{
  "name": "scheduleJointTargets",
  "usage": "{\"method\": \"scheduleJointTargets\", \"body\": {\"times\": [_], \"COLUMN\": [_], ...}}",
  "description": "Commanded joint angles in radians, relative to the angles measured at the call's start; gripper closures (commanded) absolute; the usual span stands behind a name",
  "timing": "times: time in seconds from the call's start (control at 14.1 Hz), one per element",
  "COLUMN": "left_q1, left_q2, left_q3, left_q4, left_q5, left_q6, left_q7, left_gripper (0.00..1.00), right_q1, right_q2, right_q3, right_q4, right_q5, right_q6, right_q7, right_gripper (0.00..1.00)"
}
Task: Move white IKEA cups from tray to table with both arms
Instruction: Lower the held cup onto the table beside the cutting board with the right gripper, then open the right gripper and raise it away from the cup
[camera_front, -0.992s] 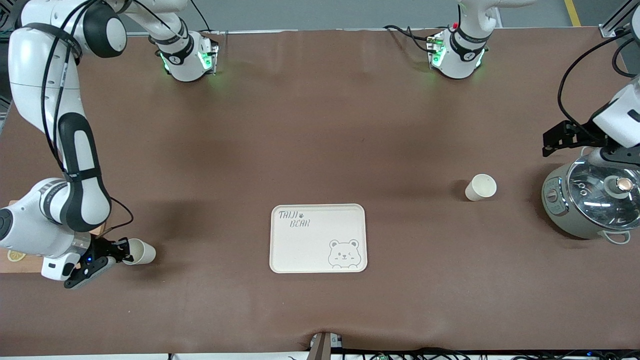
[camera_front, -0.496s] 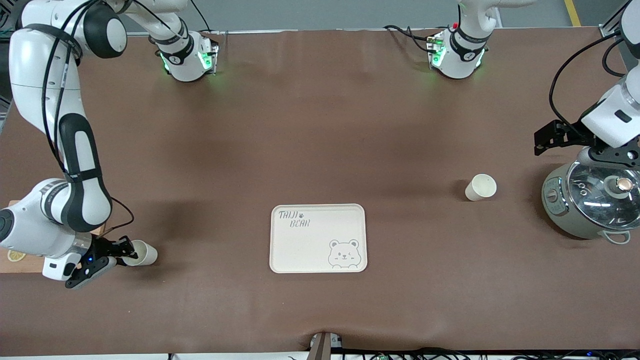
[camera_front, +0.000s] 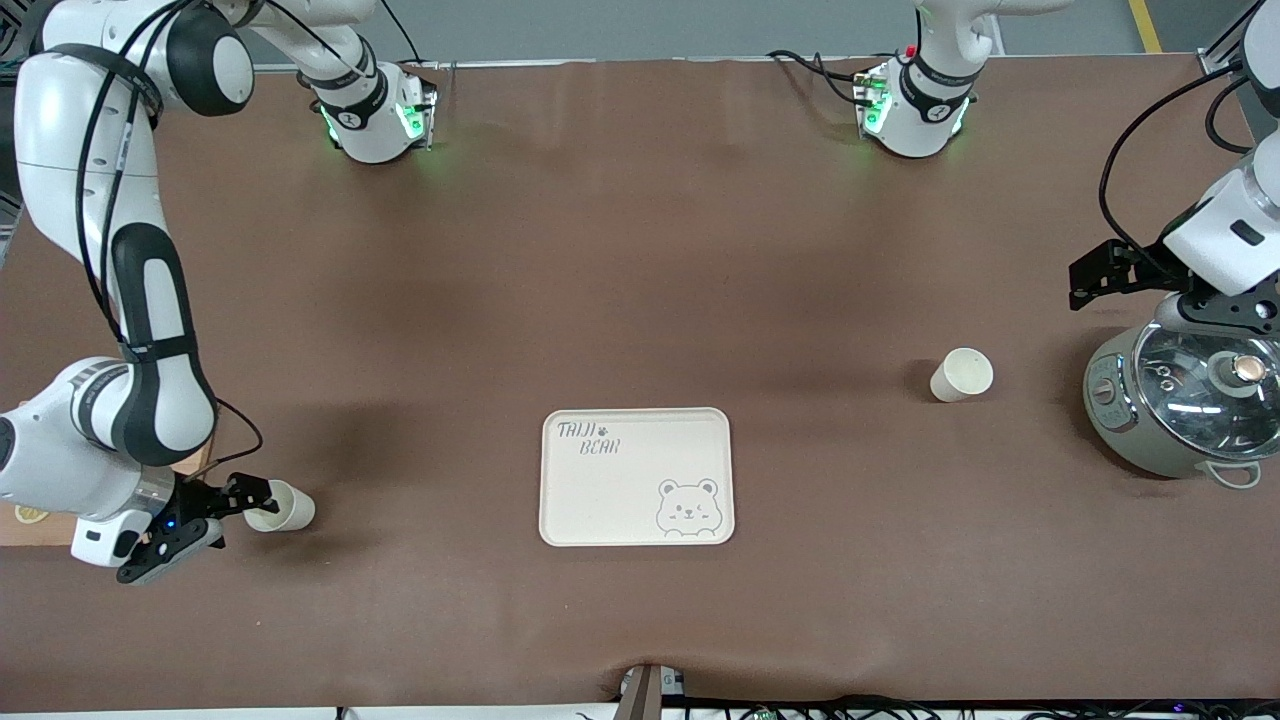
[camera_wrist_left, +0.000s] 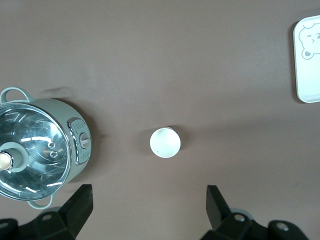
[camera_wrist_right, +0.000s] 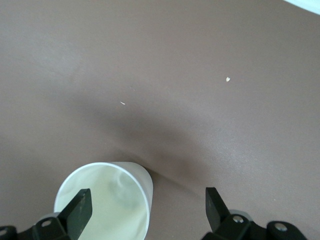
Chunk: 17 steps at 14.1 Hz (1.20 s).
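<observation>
One white cup (camera_front: 282, 508) stands on the brown table near the right arm's end. My right gripper (camera_front: 235, 515) is open right beside it. In the right wrist view the cup (camera_wrist_right: 107, 200) sits under one fingertip (camera_wrist_right: 80, 210), and the right gripper (camera_wrist_right: 147, 212) does not grip it. The other white cup (camera_front: 962, 375) stands between the tray and the pot. My left gripper (camera_wrist_left: 149, 205) is open and empty, up in the air beside the pot, with that cup (camera_wrist_left: 165, 142) below it on the table.
A cream tray with a bear print (camera_front: 637, 477) lies mid-table toward the front camera and shows in the left wrist view (camera_wrist_left: 307, 60). A grey-green pot with a glass lid (camera_front: 1185, 400) stands at the left arm's end. A wooden board (camera_front: 30, 525) lies under the right arm.
My right gripper has drawn back from its cup toward the right arm's end, and the cup stays on the table. My left arm shifted slightly a second ago and has been still since.
</observation>
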Motion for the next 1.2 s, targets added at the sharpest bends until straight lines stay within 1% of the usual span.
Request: {"method": "scheduleJointTargets", "body": {"times": [0.0, 0.21, 0.35, 0.43, 0.57, 0.64, 0.71, 0.99, 1.13], "left_q1": [0.015, 0.015, 0.016, 0.015, 0.015, 0.013, 0.013, 0.015, 0.015], "left_q2": [-0.007, -0.007, -0.005, -0.007, -0.008, -0.008, -0.008, -0.005, -0.004], "left_q3": [-0.014, -0.014, -0.014, -0.013, -0.014, -0.014, -0.014, -0.014, -0.013], "left_q4": [0.008, 0.008, 0.010, 0.011, 0.011, 0.011, 0.011, 0.011, 0.011], "left_q5": [0.015, 0.015, 0.017, 0.017, 0.017, 0.017, 0.017, 0.017, 0.015], "left_q6": [-0.016, -0.016, -0.014, -0.014, -0.014, -0.014, -0.014, -0.014, -0.011], "left_q7": [-0.007, -0.004, -0.002, -0.002, -0.007, -0.010, -0.010, -0.005, -0.005], "left_gripper": [0.00, 0.00, 0.00, 0.00, 0.00, 0.00, 0.00, 0.00, 0.00], "right_q1": [-0.017, -0.024, -0.033, -0.037, -0.021, -0.020, -0.020, 0.026, 0.042], "right_q2": [-0.023, -0.027, -0.056, -0.078, -0.135, -0.167, -0.202, -0.317, -0.365], "right_q3": [0.000, -0.003, -0.004, -0.009, -0.056, -0.064, -0.066, -0.060, -0.055], "right_q4": [0.090, 0.196, 0.235, 0.236, 0.238, 0.238, 0.238, 0.235, 0.216], "right_q5": [0.017, 0.011, 0.007, 0.005, 0.004, 0.004, -0.002, -0.105, -0.119], "right_q6": [-0.141, -0.336, -0.422, -0.451, -0.528, -0.559, -0.591, -0.688, -0.698], "right_q7": [0.035, 0.158, 0.192, 0.198, 0.239, 0.264, 0.287, 0.455, 0.544], "right_gripper": [0.00, 0.00, 0.00, 0.00, 0.00, 0.00, 0.00, 0.00, 0.00]}}
